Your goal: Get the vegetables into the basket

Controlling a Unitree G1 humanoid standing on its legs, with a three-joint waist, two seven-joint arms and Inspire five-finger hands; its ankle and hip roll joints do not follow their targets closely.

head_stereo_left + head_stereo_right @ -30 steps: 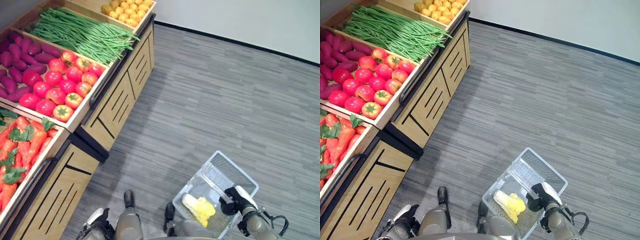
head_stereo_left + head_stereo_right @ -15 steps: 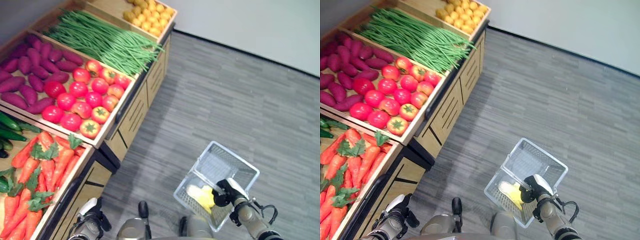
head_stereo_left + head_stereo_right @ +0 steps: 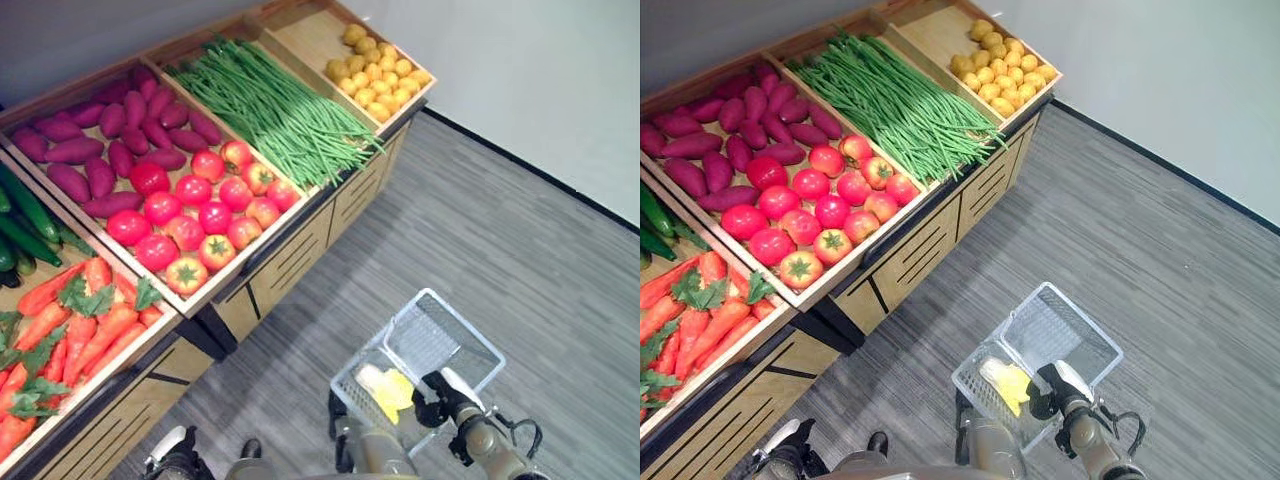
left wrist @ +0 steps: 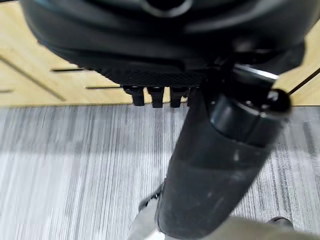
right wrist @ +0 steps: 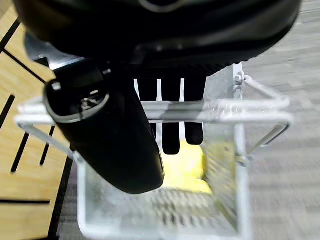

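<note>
Basket (image 3: 440, 345) handle hidden under the curled right hand (image 3: 436, 398).

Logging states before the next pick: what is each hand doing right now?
Left hand: fingers open, holding nothing.
Right hand: curled round the handle of the basket, carrying it.

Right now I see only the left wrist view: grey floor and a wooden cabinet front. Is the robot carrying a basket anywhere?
Observer: Yes, the right hand is curled round the handle of a clear mesh basket.
Operator: Anything in it?
Observer: One pale yellow leafy vegetable lies inside.
Operator: Where is the rest of the produce?
Observer: To the robot's left, red tomatoes fill a wooden crate beside long green beans.
</note>
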